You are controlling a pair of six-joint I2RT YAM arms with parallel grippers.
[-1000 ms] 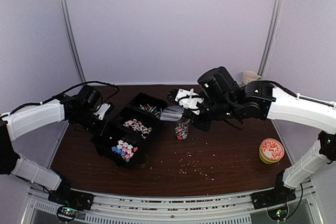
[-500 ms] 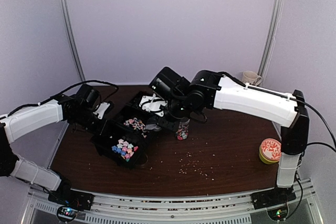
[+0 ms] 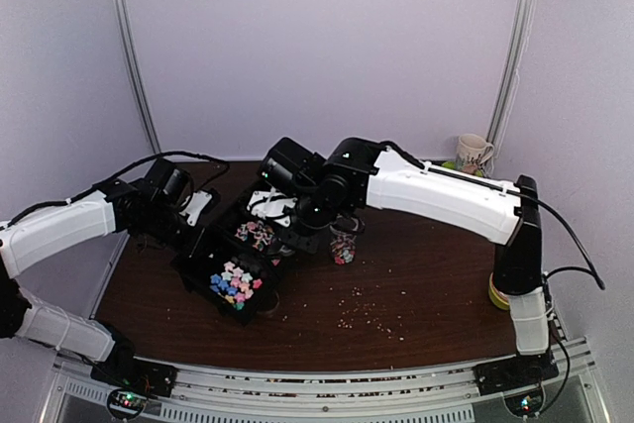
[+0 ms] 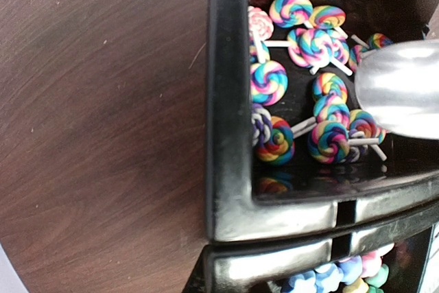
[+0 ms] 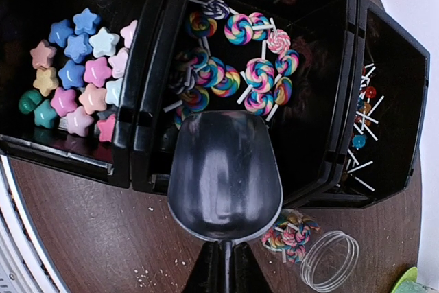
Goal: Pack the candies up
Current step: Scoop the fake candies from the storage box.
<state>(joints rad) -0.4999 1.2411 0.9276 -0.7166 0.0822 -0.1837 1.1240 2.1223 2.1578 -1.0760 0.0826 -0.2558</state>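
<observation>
Dark wood-grain counter (image 3: 426, 294), pale walls behind, mug (image 3: 474, 154) at the far right corner, pale crumbs (image 3: 367, 316) scattered near the front; the mug shows in the top view only. Item: black tray (image 3: 213, 296) with three compartments, its long axis running diagonally from near left to far right. Item: candies (image 5: 254, 73). The near compartment holds star shapes (image 5: 79, 73) in pink, blue, green and white. The middle one holds swirled lollipops lying flat, their white sticks pointing every way. The far one holds thin stick sweets (image 5: 363, 121), mostly lying at a slant. More lollipops sit in a small clear jar (image 3: 343, 243) just beside the tray's right side. Item: metal scoop (image 5: 225, 169), handle toward the wrist, mouth pointing over the middle compartment, gripped by the closed right end effector (image 5: 221, 276). Item: left end effector (image 3: 193, 210), closed down at the tray's left edge; whether it pinches the wall cannot be told. The right wrist view takes in all three compartments. The left wrist view gives only the middle one, a sliver of stars and the scoop's rounded back.
</observation>
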